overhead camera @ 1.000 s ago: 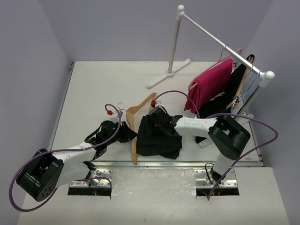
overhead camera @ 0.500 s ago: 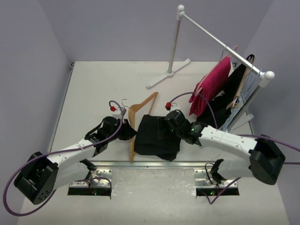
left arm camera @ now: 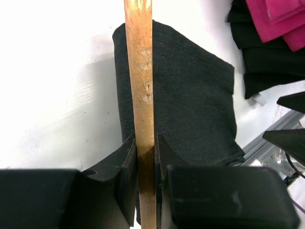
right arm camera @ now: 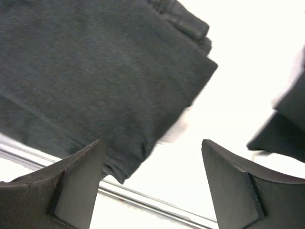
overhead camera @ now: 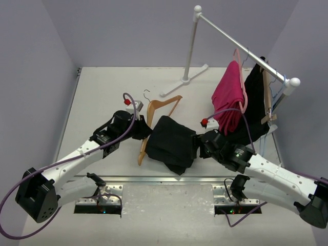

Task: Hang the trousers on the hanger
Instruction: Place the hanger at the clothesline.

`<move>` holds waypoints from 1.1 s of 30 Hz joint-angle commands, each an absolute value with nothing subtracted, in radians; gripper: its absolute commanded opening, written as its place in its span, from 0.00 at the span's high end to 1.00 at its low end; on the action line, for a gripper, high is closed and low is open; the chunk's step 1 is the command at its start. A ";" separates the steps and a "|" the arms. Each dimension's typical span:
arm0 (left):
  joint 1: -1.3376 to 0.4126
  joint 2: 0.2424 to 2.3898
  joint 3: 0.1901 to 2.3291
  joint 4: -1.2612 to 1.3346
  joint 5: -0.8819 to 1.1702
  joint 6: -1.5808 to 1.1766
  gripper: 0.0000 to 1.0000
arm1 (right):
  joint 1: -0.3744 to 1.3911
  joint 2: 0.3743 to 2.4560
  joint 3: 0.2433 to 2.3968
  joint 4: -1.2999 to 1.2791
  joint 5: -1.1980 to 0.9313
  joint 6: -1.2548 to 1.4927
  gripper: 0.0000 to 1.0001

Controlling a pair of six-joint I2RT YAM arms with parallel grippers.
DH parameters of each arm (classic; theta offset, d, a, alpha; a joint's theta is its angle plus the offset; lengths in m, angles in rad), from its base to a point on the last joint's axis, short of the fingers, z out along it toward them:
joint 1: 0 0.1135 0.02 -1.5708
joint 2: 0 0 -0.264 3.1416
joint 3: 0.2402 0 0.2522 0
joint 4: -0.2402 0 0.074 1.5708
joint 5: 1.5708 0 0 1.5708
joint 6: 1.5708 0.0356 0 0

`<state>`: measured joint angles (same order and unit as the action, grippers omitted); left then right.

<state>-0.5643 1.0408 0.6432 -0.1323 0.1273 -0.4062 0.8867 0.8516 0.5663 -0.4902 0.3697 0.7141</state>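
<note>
At table [overhead camera: 102,92] front, one hanger [left arm camera: 143,71] clamped in left pincer [left arm camera: 145,140], one trousers [left arm camera: 190,100] beneath; right pincer [right arm camera: 151,145] spread, empty

1. No readable text, labels, brands, numbers or signs in any of the three views.
</note>
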 commanded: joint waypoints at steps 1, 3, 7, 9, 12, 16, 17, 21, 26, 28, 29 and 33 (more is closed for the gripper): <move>-0.588 0.980 0.803 -0.114 0.159 -0.358 1.00 | 0.888 0.824 0.575 -0.528 0.453 0.704 0.18; -0.595 1.016 0.883 -0.169 0.186 -0.323 1.00 | 0.889 0.812 0.576 -0.528 0.466 0.704 0.18; -0.627 1.095 1.035 -0.281 0.196 -0.245 1.00 | 0.887 0.780 0.587 -0.547 0.490 0.703 0.18; -0.645 1.125 1.096 -0.301 0.173 -0.224 1.00 | 0.888 0.769 0.596 -0.563 0.501 0.703 0.18; -0.652 1.160 1.177 -0.336 0.157 -0.176 1.00 | 0.887 0.734 0.619 -0.604 0.529 0.702 0.19; -0.656 1.201 1.281 -0.362 0.150 -0.133 1.00 | 0.887 0.709 0.646 -0.662 0.548 0.695 0.19; -0.655 1.209 1.297 -0.365 0.152 -0.126 1.00 | 0.887 0.702 0.654 -0.681 0.563 0.695 0.19; -0.662 1.242 1.372 -0.360 0.148 -0.108 1.00 | 0.887 0.659 0.661 -0.709 0.580 0.693 0.19; -0.670 1.236 1.377 -0.273 0.110 -0.091 1.00 | 0.888 0.635 0.664 -0.736 0.598 0.690 0.19; -0.671 1.196 1.313 -0.180 0.110 -0.099 1.00 | 0.888 0.630 0.661 -0.737 0.604 0.688 0.19; -0.671 1.176 1.274 -0.147 0.113 -0.107 1.00 | 0.888 0.627 0.658 -0.739 0.609 0.686 0.18; -0.675 1.108 1.080 0.071 0.143 -0.157 1.00 | 0.887 0.613 0.648 -0.739 0.615 0.686 0.18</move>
